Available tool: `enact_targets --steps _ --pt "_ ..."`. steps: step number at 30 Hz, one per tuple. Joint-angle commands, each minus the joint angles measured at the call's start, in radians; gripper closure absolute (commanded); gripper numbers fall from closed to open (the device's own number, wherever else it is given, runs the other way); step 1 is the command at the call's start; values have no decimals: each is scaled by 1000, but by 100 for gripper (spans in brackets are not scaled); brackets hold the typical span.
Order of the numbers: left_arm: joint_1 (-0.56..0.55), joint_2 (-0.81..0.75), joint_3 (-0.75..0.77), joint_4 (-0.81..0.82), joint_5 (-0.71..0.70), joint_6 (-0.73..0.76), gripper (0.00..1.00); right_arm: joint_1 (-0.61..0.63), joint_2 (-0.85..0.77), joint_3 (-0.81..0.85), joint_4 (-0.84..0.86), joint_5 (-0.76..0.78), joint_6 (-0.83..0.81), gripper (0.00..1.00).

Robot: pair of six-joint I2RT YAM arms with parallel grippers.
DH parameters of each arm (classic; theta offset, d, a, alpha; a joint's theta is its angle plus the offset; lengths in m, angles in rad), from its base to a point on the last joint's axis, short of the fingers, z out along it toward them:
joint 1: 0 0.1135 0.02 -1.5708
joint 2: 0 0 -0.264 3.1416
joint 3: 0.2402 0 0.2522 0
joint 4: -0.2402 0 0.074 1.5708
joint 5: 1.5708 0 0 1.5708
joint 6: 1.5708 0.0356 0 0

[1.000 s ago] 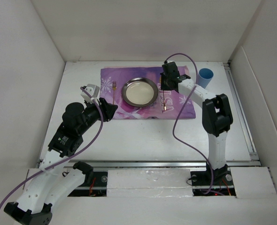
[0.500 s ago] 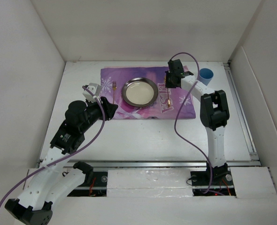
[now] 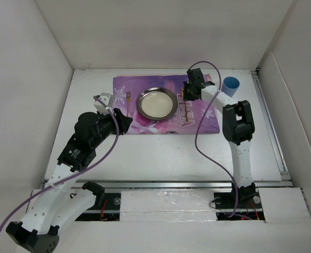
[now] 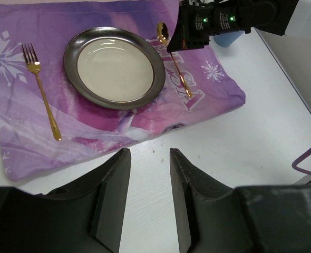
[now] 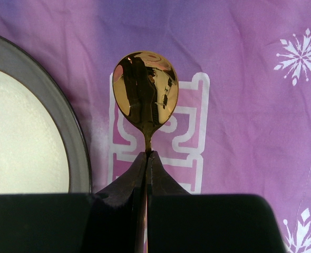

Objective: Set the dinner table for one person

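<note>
While the white counter [image 3: 161, 153] carries the purple cloth [image 3: 205, 120] across its far half, the setting on that cloth is nearly laid: the plate [image 3: 156, 103] sits mid-cloth, the fork [image 3: 128, 103] lies just left of it, and the blue cup [image 3: 231, 84] stands off the cloth's far right corner. Over the last second the spoon [image 5: 145, 87] has come down to sit low just right of the plate, bowl toward the far edge; whether it rests on the cloth I cannot tell. I judge that only its release is left. Right fingers [image 5: 146, 158] are pinched together on its neck, the arm stretched far with the wrist turned down. Left fingers [image 4: 121, 184] stand apart, holding nothing, over bare counter by the cloth's near left corner, arm half bent.
</note>
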Motion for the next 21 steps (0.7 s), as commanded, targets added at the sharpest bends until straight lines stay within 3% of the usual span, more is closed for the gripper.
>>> enact_targets --steps 1,4,8,13,17,21 --pt "-5 -3 6 37 -4 15 67 -14 22 14 58 -23 20 100" --pt "-5 0 6 37 -4 15 67 -15 45 31 46 -22 20 100" --pt "-5 4 7 35 -7 16 67 -15 44 26 52 -16 20 84" --pt "-5 4 6 35 -9 15 67 -15 8 20 49 -19 19 72" --pt "-5 6 7 34 -7 15 67 -15 -125 -15 55 -3 12 56" --pt "-5 5 7 35 -3 15 67 -15 -286 -59 41 18 -7 50"
